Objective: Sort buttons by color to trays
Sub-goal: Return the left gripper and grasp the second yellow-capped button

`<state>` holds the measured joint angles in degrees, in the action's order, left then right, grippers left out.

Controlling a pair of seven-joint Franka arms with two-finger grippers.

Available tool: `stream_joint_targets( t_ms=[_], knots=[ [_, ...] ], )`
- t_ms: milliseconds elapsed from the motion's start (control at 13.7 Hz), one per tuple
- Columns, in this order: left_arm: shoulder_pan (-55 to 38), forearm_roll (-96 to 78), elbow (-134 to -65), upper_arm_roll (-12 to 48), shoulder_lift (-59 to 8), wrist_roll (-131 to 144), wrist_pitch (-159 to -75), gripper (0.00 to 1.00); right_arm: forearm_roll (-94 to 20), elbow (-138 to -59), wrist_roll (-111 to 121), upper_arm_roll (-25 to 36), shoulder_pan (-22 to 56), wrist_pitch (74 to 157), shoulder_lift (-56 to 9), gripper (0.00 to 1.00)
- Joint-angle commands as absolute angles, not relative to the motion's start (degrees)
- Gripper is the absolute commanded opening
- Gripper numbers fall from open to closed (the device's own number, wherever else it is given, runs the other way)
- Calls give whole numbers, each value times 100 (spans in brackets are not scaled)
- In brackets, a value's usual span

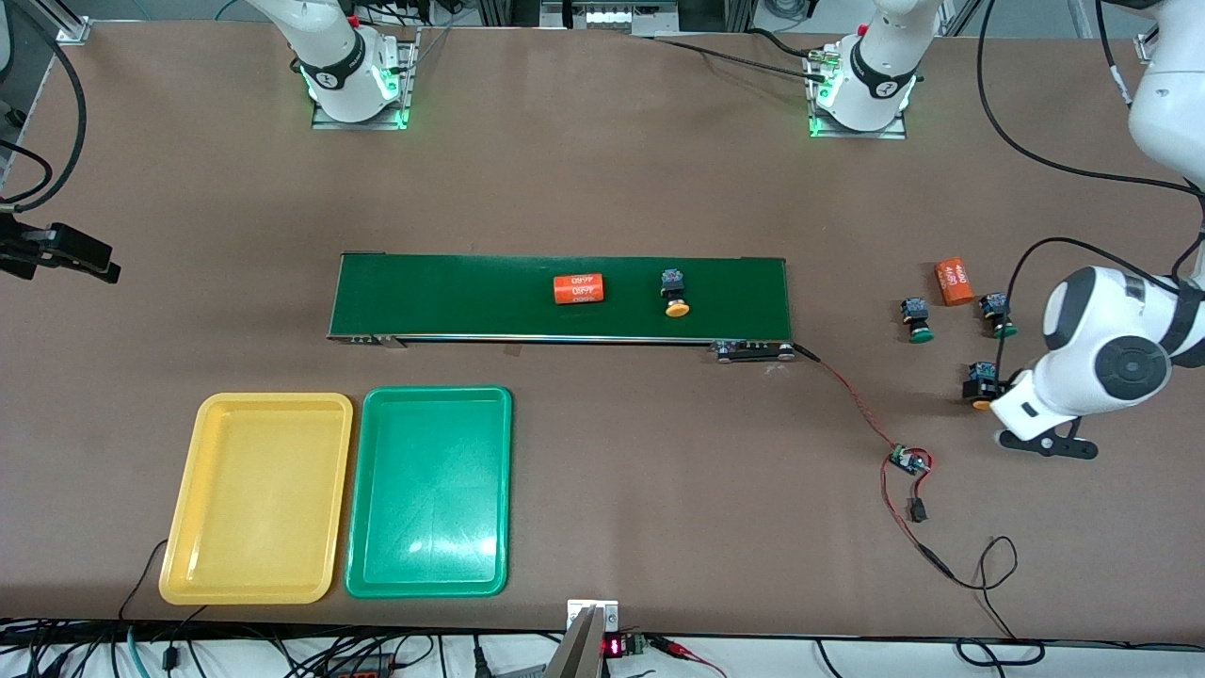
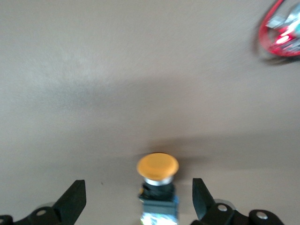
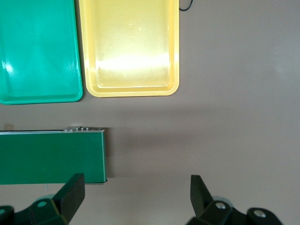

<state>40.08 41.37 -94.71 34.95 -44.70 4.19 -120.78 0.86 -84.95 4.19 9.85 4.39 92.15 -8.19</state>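
Observation:
An orange-capped button (image 2: 158,167) lies on the table between the fingers of my open left gripper (image 2: 138,183), apart from both. In the front view this button (image 1: 980,381) is half hidden by the left hand, at the left arm's end of the table. Two green-capped buttons (image 1: 917,320) (image 1: 999,315) lie a little farther from the camera. Another orange-capped button (image 1: 675,293) rests on the dark-green conveyor belt (image 1: 452,297). The yellow tray (image 1: 256,499) and green tray (image 1: 430,492) sit side by side, both empty. My right gripper (image 3: 136,178) hangs open over bare table off the belt's end (image 3: 51,157).
One orange cylinder with white print (image 1: 577,288) lies on the belt and another (image 1: 953,282) on the table by the green buttons. A red-and-black wire with a small circuit board (image 1: 908,461) runs from the belt's end toward the front edge.

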Motion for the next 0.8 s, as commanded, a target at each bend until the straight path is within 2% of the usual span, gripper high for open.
stream_joint_targets(
  t_ms=[0, 219, 291, 437, 510, 729],
  knots=[
    [4166, 4131, -9588, 3586, -4597, 220, -12164, 100, 26, -8648, 352, 949, 475, 9176, -650, 100],
    [4315, 4000, -9721, 3603, -4702, 220, -12173, 100, 26, -8640, 352, 949, 475, 9176, -659, 100],
    [4324, 3990, -9721, 3604, -4702, 220, -12173, 94, 35, -8640, 360, 949, 483, 9176, -659, 100],
    [4324, 3964, -9721, 3638, -4693, 237, -12138, 62, 35, -8639, 360, 949, 483, 9185, -659, 100],
    [4324, 3851, -9721, 3647, -4685, 237, -12120, 52, 35, -8640, 360, 949, 483, 9193, -659, 100],
    [4324, 3323, -9703, 3656, -4658, 237, -11998, 33, 35, -8640, 360, 949, 475, 9202, -668, 100]
  ],
)
